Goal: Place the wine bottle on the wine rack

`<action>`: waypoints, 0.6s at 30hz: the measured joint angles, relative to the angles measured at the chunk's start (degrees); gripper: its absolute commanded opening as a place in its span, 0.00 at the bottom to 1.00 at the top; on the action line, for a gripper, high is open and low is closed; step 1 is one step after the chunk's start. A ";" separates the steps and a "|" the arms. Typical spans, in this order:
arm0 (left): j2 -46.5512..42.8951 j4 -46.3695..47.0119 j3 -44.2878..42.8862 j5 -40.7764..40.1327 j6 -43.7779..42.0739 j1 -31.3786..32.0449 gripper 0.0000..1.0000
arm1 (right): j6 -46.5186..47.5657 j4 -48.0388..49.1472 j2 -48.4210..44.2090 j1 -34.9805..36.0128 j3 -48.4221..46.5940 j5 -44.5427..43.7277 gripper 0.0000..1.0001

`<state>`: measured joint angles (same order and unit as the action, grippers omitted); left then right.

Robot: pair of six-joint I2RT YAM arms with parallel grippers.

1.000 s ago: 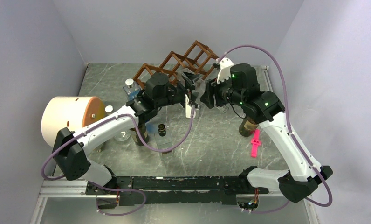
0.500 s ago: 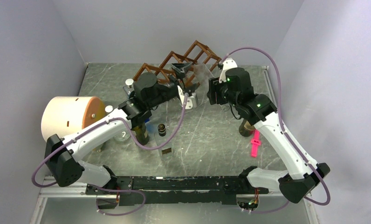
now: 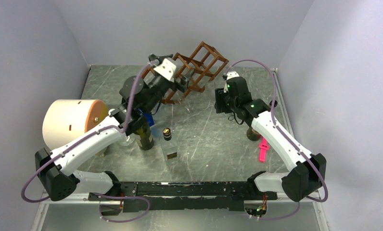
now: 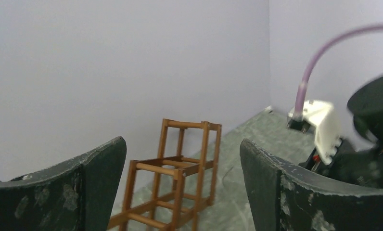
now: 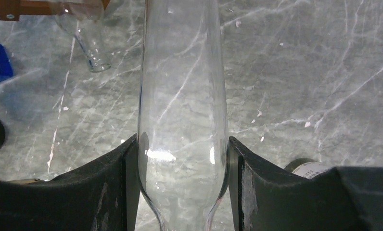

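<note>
The wine bottle (image 5: 182,86) is clear, empty glass. My right gripper (image 5: 182,144) is shut on its body just above the shoulder, and the bottle points away over the marble table. In the top view my right gripper (image 3: 215,100) sits right of the wine rack (image 3: 200,64), a reddish-brown wooden frame at the back; the bottle hardly shows there. My left gripper (image 3: 181,85) is open and empty, raised in front of the rack. The left wrist view shows the rack (image 4: 180,178) between my open fingers (image 4: 100,183).
A second clear bottle neck (image 5: 91,45) sticks out at the rack's foot. A cream-and-orange cylinder (image 3: 71,120), a dark bottle (image 3: 144,137), a small gold-capped bottle (image 3: 169,144), a blue object (image 3: 147,118), a pink tool (image 3: 263,147) and another dark bottle (image 3: 253,133) stand on the table.
My left gripper has pulled away from the right gripper, risen and swung back-left toward the rack. The right gripper has come down and still holds the clear bottle.
</note>
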<state>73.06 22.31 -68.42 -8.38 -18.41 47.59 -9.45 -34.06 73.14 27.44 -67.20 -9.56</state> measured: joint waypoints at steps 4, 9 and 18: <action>-1.33 -7.26 -4.76 -2.49 9.27 -0.04 0.92 | -0.72 2.86 0.42 -1.73 2.54 1.49 0.00; -6.71 -14.80 -5.14 -2.43 16.20 -0.09 0.92 | -1.25 6.73 3.41 -2.45 3.10 3.19 0.00; -9.99 -23.37 -5.14 -1.51 20.81 -0.13 0.92 | -2.19 12.35 11.98 -3.04 3.13 5.55 0.00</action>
<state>63.07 -1.06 -73.56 -9.89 2.39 47.46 -11.64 -21.71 85.12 24.40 -64.07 -4.01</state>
